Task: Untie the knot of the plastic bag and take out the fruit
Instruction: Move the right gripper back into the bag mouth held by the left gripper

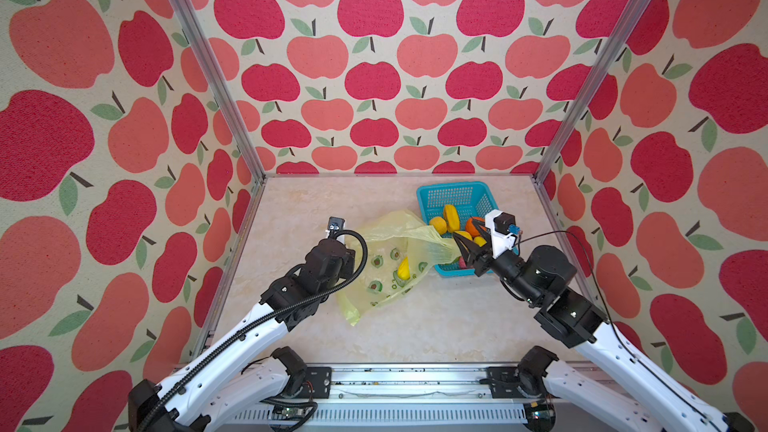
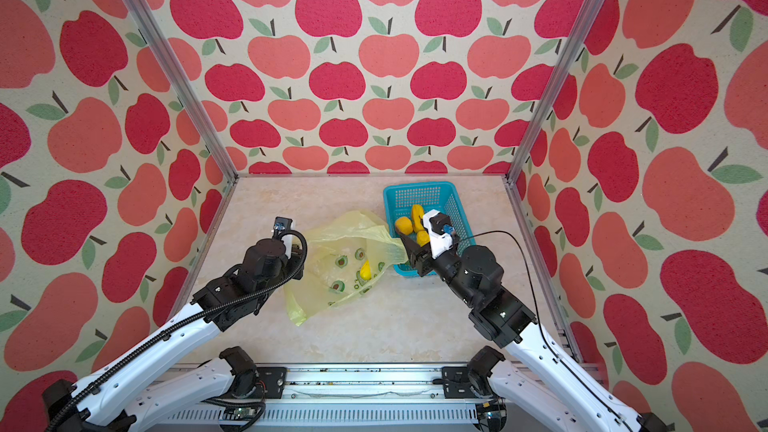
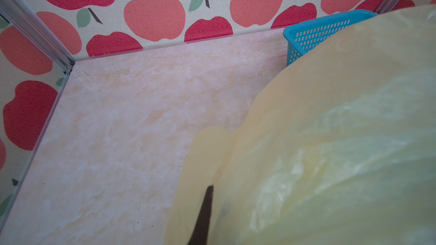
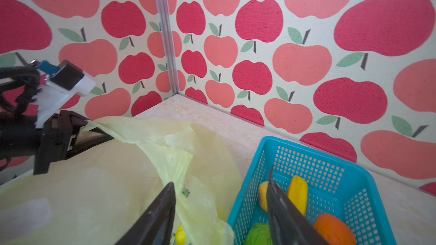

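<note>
Just avocado prints (image 1: 377, 261) on plastic bag (image 1: 386, 228)

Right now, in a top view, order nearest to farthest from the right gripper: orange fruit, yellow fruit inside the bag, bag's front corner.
1. Orange fruit, in the basket, beside the right gripper.
2. Yellow fruit, inside the plastic bag, left of the basket.
3. Bag's front corner, toward the robot.

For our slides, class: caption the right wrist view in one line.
Open right pincer over the teal basket rim; left pincer grips the plastic bag, one yellow fruit inside.
</note>
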Controlling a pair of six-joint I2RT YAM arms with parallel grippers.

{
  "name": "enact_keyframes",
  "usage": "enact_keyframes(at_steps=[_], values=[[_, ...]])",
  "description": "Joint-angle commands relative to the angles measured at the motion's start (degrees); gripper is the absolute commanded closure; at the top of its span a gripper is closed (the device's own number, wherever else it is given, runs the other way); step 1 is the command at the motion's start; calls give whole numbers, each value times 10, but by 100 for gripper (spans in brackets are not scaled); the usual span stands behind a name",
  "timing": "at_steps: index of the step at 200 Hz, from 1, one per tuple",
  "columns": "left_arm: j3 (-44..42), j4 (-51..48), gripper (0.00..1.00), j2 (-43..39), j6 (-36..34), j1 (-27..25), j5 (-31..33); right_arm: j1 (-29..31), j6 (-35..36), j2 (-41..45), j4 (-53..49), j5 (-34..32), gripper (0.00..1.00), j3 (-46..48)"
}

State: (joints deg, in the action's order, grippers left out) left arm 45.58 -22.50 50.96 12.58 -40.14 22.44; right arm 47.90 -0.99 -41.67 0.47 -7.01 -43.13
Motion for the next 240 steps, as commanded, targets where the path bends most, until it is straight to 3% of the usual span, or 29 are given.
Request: enact_keyframes(at_steps=[1, 33, 73, 186, 240], values=[[-1, -3, 100, -6, 6, 3, -1, 68, 95, -32, 13, -13, 38, -13], [-1, -4, 100, -6, 6, 3, -2, 156, 172, -121, -3, -41, 37, -52], [-1, -5, 100, -8, 6, 3, -2, 197, 215, -234, -29, -56, 40, -100], [-1, -4, 100, -7, 6, 3, -2, 188, 232, -425, -54, -89, 49, -152], [-1, -4, 100, -8, 6, 4, -3, 175, 228, -507, -89, -142, 52, -199]])
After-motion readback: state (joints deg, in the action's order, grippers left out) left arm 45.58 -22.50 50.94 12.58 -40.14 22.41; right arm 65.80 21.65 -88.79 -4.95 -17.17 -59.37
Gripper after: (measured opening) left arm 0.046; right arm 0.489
